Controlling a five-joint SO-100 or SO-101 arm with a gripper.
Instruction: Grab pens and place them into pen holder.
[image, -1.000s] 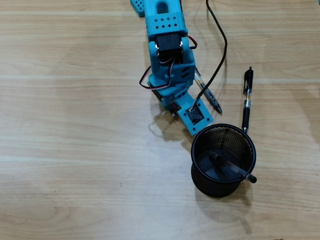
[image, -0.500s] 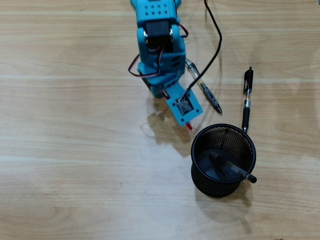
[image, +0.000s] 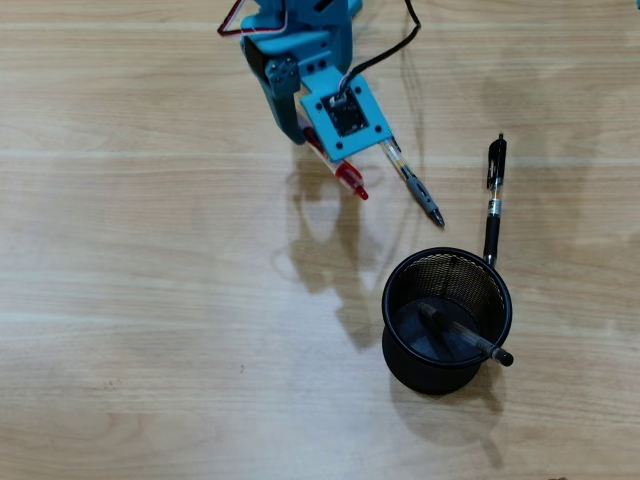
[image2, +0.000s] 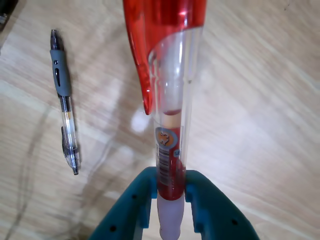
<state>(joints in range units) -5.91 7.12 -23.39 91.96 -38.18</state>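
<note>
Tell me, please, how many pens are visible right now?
4: red pen clamped in the teal gripper; grey-and-clear clicker pen and black pen on the table; one black-capped pen inside the black mesh holder.

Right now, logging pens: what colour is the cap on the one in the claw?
Red, clearest in the wrist view: the pen.

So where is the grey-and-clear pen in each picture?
Overhead view: the grey-and-clear pen lies slanted on the table, just right of the gripper and up-left of the pen holder.
Wrist view: it lies at the far left.
Shared landmark: the red pen held in the gripper.
</note>
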